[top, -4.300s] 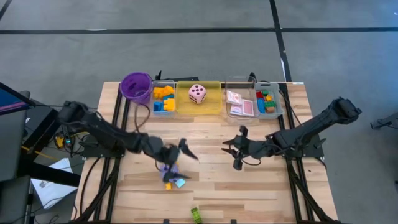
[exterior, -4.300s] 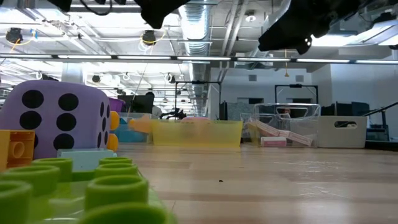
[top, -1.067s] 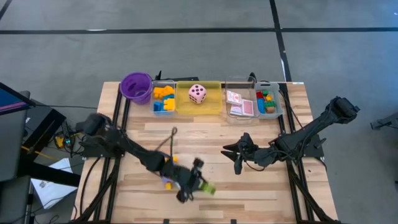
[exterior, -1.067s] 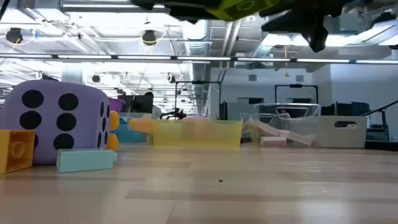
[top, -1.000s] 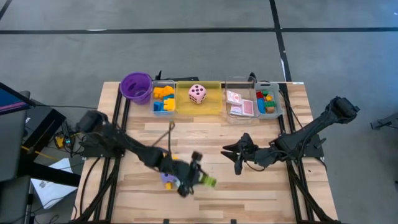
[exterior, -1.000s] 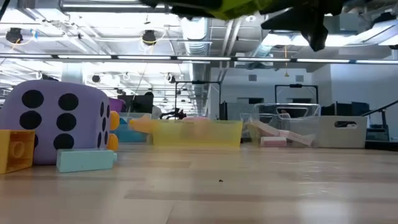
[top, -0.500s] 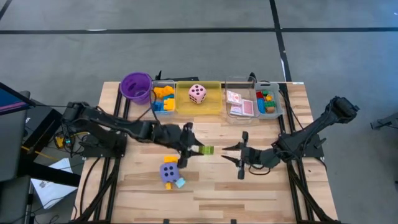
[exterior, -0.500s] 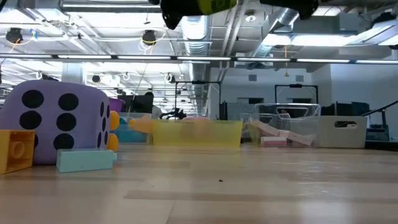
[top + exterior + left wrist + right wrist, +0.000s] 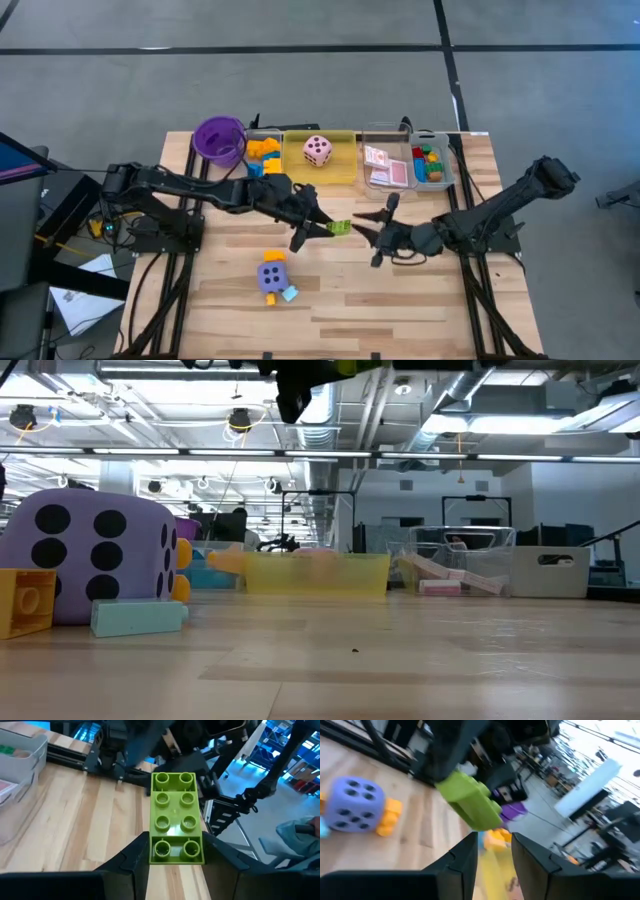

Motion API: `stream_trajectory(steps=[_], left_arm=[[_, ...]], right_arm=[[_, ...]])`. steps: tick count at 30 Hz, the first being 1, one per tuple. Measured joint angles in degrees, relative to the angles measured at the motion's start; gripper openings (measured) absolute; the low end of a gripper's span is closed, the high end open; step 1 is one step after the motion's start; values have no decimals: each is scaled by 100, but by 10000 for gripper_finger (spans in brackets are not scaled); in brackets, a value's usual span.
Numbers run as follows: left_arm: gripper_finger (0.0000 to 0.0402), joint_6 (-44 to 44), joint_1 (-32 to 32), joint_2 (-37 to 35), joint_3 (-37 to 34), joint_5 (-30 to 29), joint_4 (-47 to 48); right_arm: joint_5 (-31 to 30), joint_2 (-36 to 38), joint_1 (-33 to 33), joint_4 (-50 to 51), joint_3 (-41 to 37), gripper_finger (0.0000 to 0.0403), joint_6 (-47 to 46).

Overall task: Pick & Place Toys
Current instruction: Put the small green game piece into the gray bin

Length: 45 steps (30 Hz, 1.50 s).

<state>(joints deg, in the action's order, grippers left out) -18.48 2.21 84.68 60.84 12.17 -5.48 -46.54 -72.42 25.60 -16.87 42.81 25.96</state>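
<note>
Above mid-table: left gripper (image 9: 322, 228) clamped on green block (image 9: 341, 228), block raised clear of table (image 9: 420, 300), studs up. Directly opposite, just beside block: right gripper (image 9: 370, 228), fingers parted, nothing between them. Nearer front edge, on table: purple die (image 9: 272, 274) with yellow block (image 9: 25, 602) and pale blue block (image 9: 289, 294) touching.

A light wooden slatted table (image 9: 400, 300) carries everything. Along its far edge, well beyond both sets of fingers, a purple cup (image 9: 218, 138), a clear tray (image 9: 263, 171) of blocks, a yellow tray (image 9: 336, 172) and two more clear trays (image 9: 392, 186) are set side by side. Nearer than the left fingers, a purple die (image 9: 272, 274) is flanked by an orange block (image 9: 274, 256) and what appears to be a pale blue block (image 9: 289, 294).
</note>
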Motion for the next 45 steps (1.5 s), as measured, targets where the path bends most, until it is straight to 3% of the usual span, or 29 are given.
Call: stream_trajectory(steps=[7, 15, 30, 45], left_arm=[[134, -1, -195, 0, 0, 29, 38], [134, 17, -469, 2, 0, 22, 332], [134, 17, -474, 131, 2, 23, 108], [134, 8, -481, 396, 0, 222, -408]], right_arm=[[26, 0, -413, 77, 0, 113, 504], [466, 2, -476, 157, -2, 119, 752], [673, 0, -469, 138, -2, 223, 756], [925, 1, -472, 126, -2, 196, 706]])
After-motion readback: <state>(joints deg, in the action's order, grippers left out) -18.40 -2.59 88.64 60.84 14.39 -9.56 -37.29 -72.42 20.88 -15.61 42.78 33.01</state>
